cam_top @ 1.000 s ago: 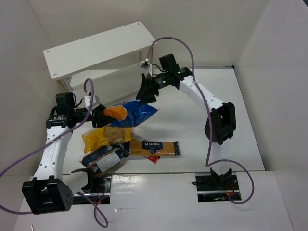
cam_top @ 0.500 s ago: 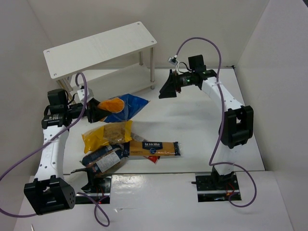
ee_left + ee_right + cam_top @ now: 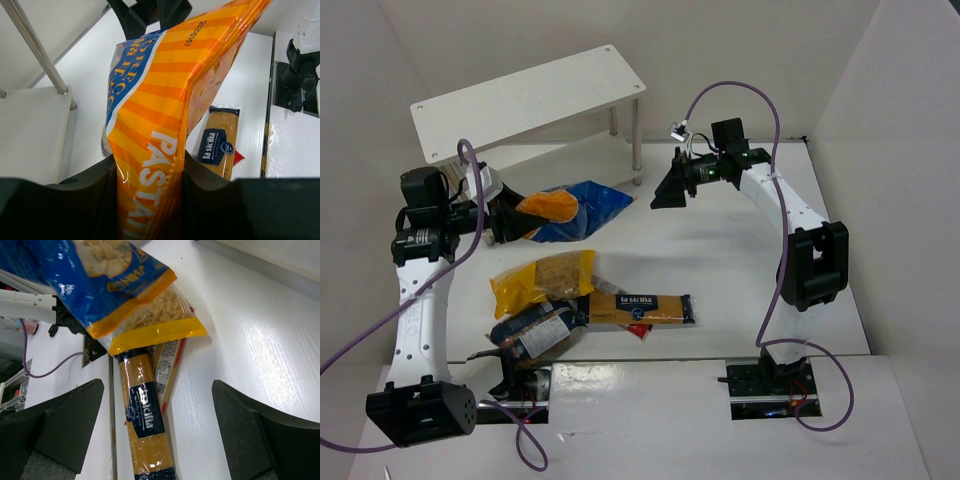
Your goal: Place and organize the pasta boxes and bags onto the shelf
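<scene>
My left gripper (image 3: 505, 217) is shut on the orange end of the blue bag (image 3: 572, 208) and holds it just in front of the white shelf (image 3: 530, 98), near its lower board. In the left wrist view the orange striped end (image 3: 160, 100) is pinched between my fingers (image 3: 147, 200). My right gripper (image 3: 670, 190) is open and empty, right of the shelf's front leg and apart from the bag; its wrist view (image 3: 162, 432) looks down on the long yellow carton (image 3: 145, 425). The yellow bag (image 3: 542, 280), the dark bag (image 3: 532, 332) and the carton (image 3: 640, 308) lie on the table at front left.
The shelf's silver leg (image 3: 37, 47) and lower board (image 3: 30, 130) are close on the left of the held bag. White walls enclose the table at the back and both sides. The arm bases stand at the near edge.
My left gripper has drawn the blue bag left and back toward the shelf. My right gripper has moved away from the bag to the right and now hovers open.
</scene>
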